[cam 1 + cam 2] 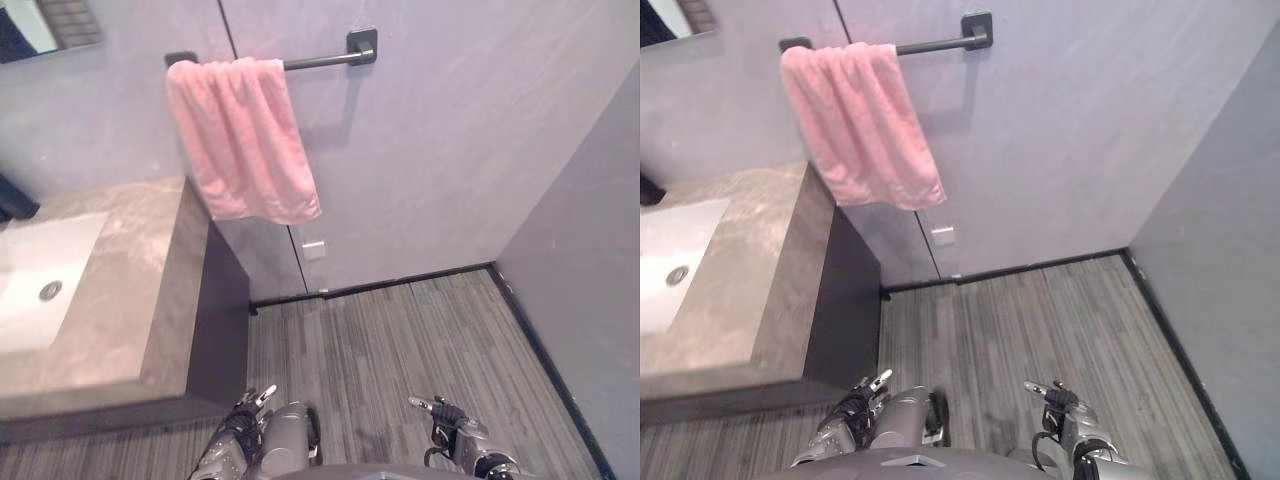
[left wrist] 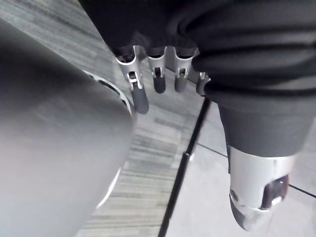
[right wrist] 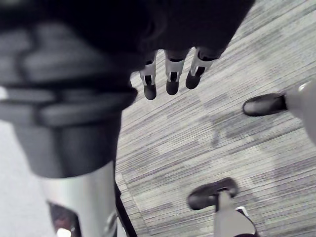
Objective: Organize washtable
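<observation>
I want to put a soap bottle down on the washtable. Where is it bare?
The countertop is bare in the broad strip between the white basin and its right edge, and along the front. Tightest is the back right corner, where the pink towel hangs from its bar close by.

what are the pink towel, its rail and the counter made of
Pink towel: soft terry cloth, by its fuzzy folds. Dark wall rail: probably matt black metal, thin and straight. Grey-brown counter: mottled, veined stone or stone-look laminate, unclear which.
</observation>
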You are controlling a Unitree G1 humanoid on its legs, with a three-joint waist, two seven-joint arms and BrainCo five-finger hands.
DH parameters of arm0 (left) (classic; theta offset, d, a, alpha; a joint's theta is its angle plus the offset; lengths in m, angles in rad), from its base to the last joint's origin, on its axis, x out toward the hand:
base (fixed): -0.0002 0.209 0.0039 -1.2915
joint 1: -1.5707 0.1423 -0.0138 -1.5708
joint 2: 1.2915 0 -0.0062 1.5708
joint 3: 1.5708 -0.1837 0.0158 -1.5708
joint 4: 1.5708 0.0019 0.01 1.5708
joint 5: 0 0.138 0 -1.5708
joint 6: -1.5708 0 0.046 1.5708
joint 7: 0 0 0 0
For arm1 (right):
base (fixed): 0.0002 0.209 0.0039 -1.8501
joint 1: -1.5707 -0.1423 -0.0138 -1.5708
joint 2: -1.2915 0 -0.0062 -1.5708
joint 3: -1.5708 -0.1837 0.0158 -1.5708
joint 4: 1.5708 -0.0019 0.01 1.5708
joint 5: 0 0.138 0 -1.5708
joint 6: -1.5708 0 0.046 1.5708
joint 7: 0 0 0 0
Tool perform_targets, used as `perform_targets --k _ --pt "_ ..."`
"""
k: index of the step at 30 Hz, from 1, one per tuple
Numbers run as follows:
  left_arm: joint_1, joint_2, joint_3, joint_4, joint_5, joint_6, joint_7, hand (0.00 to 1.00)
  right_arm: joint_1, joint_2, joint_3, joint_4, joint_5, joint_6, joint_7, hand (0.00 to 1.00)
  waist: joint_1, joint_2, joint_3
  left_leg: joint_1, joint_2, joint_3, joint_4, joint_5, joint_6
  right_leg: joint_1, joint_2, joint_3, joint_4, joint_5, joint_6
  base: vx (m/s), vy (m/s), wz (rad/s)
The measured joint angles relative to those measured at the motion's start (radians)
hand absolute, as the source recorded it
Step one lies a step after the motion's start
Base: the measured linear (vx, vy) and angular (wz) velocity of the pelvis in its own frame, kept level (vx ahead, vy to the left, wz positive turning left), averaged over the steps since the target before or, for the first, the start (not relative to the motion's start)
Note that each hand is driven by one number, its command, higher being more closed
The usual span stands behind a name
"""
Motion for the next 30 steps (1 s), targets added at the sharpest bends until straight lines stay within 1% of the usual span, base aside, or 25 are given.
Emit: perform_targets --k 1,2,3,4,5,6,7,8,9,10,11,12,13,14,15,17,18,19,21,22,23,24,26,28,30 --pt "0.002 -0.001 0.001 0.008 0.001 0.000 0.001 0.00 0.009 -0.004 0.006 0.000 -0.001 0.000 0.000 0.00 0.000 0.005 -0.003 -0.008 0.000 -0.011 0.009 0.011 0.008 0.021 0.001 0.000 0.003 -0.026 0.010 0.43 0.135 -0.11" --pt "0.011 0.012 0.017 0.009 0.001 0.005 0.006 0.00 0.028 0.007 0.007 0.000 -0.001 0.000 0.000 0.00 0.000 -0.010 -0.021 -0.016 -0.029 -0.027 0.064 0.104 0.047 0.045 -0.027 0.001 0.037 -0.078 0.018 0.42 0.147 0.03" --pt "0.021 0.013 0.017 0.016 0.001 0.005 0.011 0.00 0.043 0.014 0.014 0.001 -0.004 0.000 0.002 0.00 -0.003 -0.034 -0.044 -0.003 -0.061 -0.030 0.052 0.170 0.077 0.029 -0.055 0.005 0.104 -0.091 0.015 0.52 0.145 0.03" --pt "0.020 0.019 0.016 0.025 0.001 0.005 0.013 0.00 0.048 0.016 0.017 0.001 -0.014 0.000 0.002 0.00 -0.002 -0.046 -0.049 0.015 -0.073 -0.019 0.035 0.181 0.082 0.009 -0.071 0.012 0.155 -0.090 0.014 0.65 0.108 -0.02" --pt "0.017 0.040 0.005 0.038 0.003 0.004 0.015 0.00 0.058 0.025 0.011 0.002 -0.040 0.000 0.004 0.00 0.005 -0.076 -0.059 0.076 -0.111 0.003 -0.009 0.178 0.100 -0.050 -0.104 0.038 0.313 -0.067 0.019 0.53 0.105 -0.01" --pt "0.012 0.042 0.003 0.046 0.004 0.005 0.016 0.00 0.060 0.028 0.003 0.002 -0.040 0.000 0.004 0.00 0.003 -0.079 -0.059 0.097 -0.120 0.005 -0.017 0.171 0.108 -0.068 -0.108 0.052 0.379 -0.040 0.022 0.60 0.114 0.06" --pt "0.009 0.040 -0.005 0.053 0.014 0.008 0.017 0.00 0.069 0.035 -0.017 0.003 -0.040 0.000 0.005 0.00 0.000 -0.079 -0.059 0.146 -0.128 0.006 -0.031 0.152 0.132 -0.115 -0.108 0.087 0.522 0.030 0.044 0.39 0.079 0.10" --pt "0.010 0.041 -0.011 0.056 0.018 0.008 0.018 0.00 0.072 0.039 -0.026 0.003 -0.041 -0.001 0.006 0.00 -0.002 -0.078 -0.059 0.169 -0.130 0.006 -0.039 0.141 0.139 -0.142 -0.107 0.099 0.597 0.057 0.056 0.47 0.070 0.06" --pt "0.008 0.044 -0.032 0.063 0.018 0.008 0.019 0.00 0.069 0.049 -0.039 0.002 -0.046 -0.003 0.014 0.00 -0.003 -0.076 -0.057 0.217 -0.130 0.006 -0.056 0.122 0.142 -0.193 -0.105 0.104 0.730 0.066 0.072 0.44 0.031 0.01" --pt "0.005 0.048 -0.052 0.067 0.018 0.009 0.020 0.00 0.069 0.057 -0.039 0.001 -0.062 -0.005 0.015 0.00 -0.004 -0.074 -0.056 0.267 -0.130 0.000 -0.075 0.106 0.140 -0.242 -0.109 0.071 0.820 0.063 0.070 0.39 0.019 0.03" --pt "0.003 0.050 -0.063 0.072 0.018 0.009 0.020 0.00 0.068 0.056 -0.038 -0.001 -0.069 -0.008 0.015 0.00 -0.007 -0.073 -0.055 0.292 -0.130 -0.003 -0.084 0.101 0.142 -0.258 -0.116 0.045 0.843 0.059 0.069 0.21 0.000 0.08" --pt "-0.034 0.064 -0.075 0.087 0.020 0.025 0.022 0.00 0.065 0.051 -0.033 -0.009 -0.069 -0.010 0.014 0.00 -0.018 -0.061 -0.051 0.352 -0.116 -0.004 -0.108 0.081 0.132 -0.287 -0.139 -0.033 0.839 0.034 0.046 0.02 0.000 0.04" --pt "-0.047 0.070 -0.075 0.095 0.020 0.026 0.023 0.00 0.065 0.052 -0.033 -0.010 -0.069 -0.010 0.015 0.00 -0.019 -0.053 -0.047 0.370 -0.108 -0.005 -0.114 0.076 0.129 -0.300 -0.148 -0.060 0.816 0.012 0.043 -0.16 0.041 -0.05" --pt "-0.049 0.071 -0.069 0.096 0.021 0.028 0.019 0.00 0.063 0.052 -0.030 -0.014 -0.072 -0.016 0.020 0.00 -0.018 -0.043 -0.049 0.389 -0.087 -0.006 -0.118 0.066 0.117 -0.327 -0.147 -0.091 0.713 -0.032 0.033 -0.22 0.059 -0.15" --pt "-0.043 0.075 -0.061 0.087 0.022 0.018 0.017 0.00 0.062 0.053 -0.030 -0.016 -0.072 -0.021 0.019 0.00 -0.020 -0.041 -0.052 0.388 -0.074 -0.005 -0.121 0.061 0.110 -0.329 -0.137 -0.092 0.627 -0.033 0.037 -0.34 0.089 -0.12" --pt "-0.024 0.080 -0.035 0.060 0.023 -0.002 0.019 0.00 0.064 0.051 -0.024 -0.015 -0.070 -0.025 0.014 0.00 -0.022 -0.058 -0.059 0.381 -0.065 -0.015 -0.128 0.026 0.088 -0.328 -0.120 -0.085 0.298 0.018 0.089 -0.26 -0.005 0.06" --pt "-0.010 0.079 -0.037 0.049 0.024 -0.001 0.019 0.00 0.075 0.048 -0.005 -0.006 -0.069 -0.021 0.014 0.00 -0.021 -0.079 -0.063 0.375 -0.080 -0.029 -0.128 0.021 0.074 -0.328 -0.127 -0.073 0.183 0.074 0.093 -0.06 -0.217 0.41" --pt "0.007 0.077 -0.037 0.059 0.029 0.001 0.021 0.00 0.094 0.052 -0.002 -0.006 -0.068 -0.021 0.014 0.00 -0.027 -0.114 -0.073 0.375 -0.107 -0.056 -0.131 0.022 0.060 -0.325 -0.139 -0.052 0.160 0.160 0.103 0.05 -0.258 0.56" --pt "0.026 0.051 -0.032 0.063 0.042 -0.001 0.029 0.00 0.093 0.043 -0.006 -0.007 -0.059 -0.021 0.012 0.00 -0.034 -0.092 -0.080 0.393 -0.093 -0.090 -0.172 0.045 0.024 -0.320 -0.131 -0.093 0.167 0.135 0.096 0.08 -0.236 0.60" --pt "0.026 0.046 -0.033 0.061 0.043 -0.001 0.029 0.00 0.091 0.039 -0.003 -0.006 -0.061 -0.020 0.012 0.00 -0.028 -0.085 -0.084 0.401 -0.086 -0.101 -0.186 0.052 0.016 -0.316 -0.123 -0.103 0.160 0.132 0.092 0.14 -0.292 0.51" --pt "0.027 0.030 -0.038 0.059 0.042 -0.001 0.030 0.00 0.086 0.035 0.010 -0.009 -0.067 -0.022 0.012 0.00 -0.021 -0.066 -0.095 0.408 -0.065 -0.120 -0.212 0.067 -0.002 -0.293 -0.099 -0.125 0.126 0.135 0.087 0.12 -0.228 0.32" --pt "0.028 0.026 -0.043 0.054 0.041 -0.001 0.030 0.00 0.084 0.032 0.016 -0.011 -0.067 -0.022 0.012 0.00 -0.018 -0.063 -0.096 0.412 -0.056 -0.124 -0.219 0.071 -0.007 -0.285 -0.090 -0.131 0.115 0.138 0.082 0.13 -0.245 0.26" --pt "0.036 0.023 -0.068 0.003 0.039 -0.001 0.032 0.00 0.087 0.038 0.072 -0.052 -0.066 -0.019 0.011 0.00 -0.010 -0.063 -0.098 0.419 -0.030 -0.129 -0.233 0.073 -0.016 -0.269 -0.062 -0.142 0.093 0.144 0.073 0.11 -0.200 0.04" --pt "0.040 0.019 -0.071 -0.061 0.007 -0.004 0.042 0.00 0.099 0.045 0.127 -0.174 -0.027 -0.021 0.003 0.00 -0.011 -0.067 -0.101 0.412 -0.019 -0.127 -0.235 0.072 -0.022 -0.273 -0.049 -0.142 0.078 0.147 0.069 0.10 -0.144 -0.08" --pt "0.060 0.004 -0.069 -0.160 -0.043 -0.025 0.066 0.00 0.115 0.046 0.166 -0.389 0.017 -0.033 -0.026 0.00 -0.023 -0.079 -0.107 0.402 -0.019 -0.121 -0.235 0.068 -0.025 -0.278 -0.047 -0.139 0.067 0.148 0.068 0.11 -0.056 -0.06"
